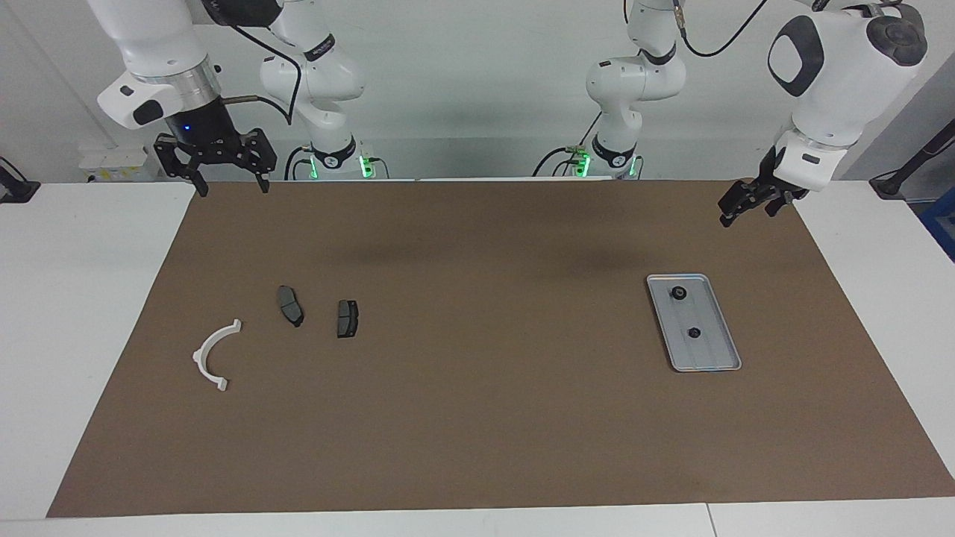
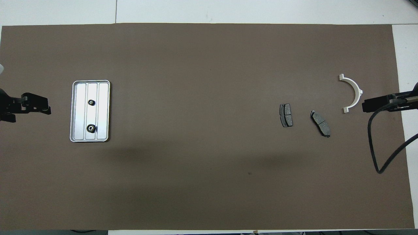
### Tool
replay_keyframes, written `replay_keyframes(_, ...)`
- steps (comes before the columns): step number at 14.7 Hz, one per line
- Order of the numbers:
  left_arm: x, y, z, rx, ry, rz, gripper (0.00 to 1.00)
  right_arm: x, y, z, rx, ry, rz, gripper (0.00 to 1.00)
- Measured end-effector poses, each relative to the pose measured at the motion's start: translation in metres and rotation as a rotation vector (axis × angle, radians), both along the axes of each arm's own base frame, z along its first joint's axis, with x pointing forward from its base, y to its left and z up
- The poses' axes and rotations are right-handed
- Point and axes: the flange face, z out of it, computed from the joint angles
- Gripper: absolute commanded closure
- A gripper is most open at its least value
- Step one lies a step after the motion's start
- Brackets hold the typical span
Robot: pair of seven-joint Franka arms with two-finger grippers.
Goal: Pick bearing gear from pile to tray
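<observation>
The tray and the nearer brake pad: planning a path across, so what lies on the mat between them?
Nothing: between the tray and that brake pad only bare brown mat shows in the overhead view.
</observation>
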Motion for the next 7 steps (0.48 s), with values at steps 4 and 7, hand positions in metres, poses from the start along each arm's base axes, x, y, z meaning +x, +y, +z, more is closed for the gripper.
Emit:
replay_keyframes(4,0.0008,-0.0064,0.0098,-0.010,-0.017,-0.023,0.00,0.0000,0.0000,0.0000,0.000,0.000,0.000,0.00)
replay_keyframes(7,0.0007,-0.0075,0.0100,-0.011,-0.016,-0.026,0.00,0.0000,0.0001,0.0000,0.000,0.000,0.000,0.00)
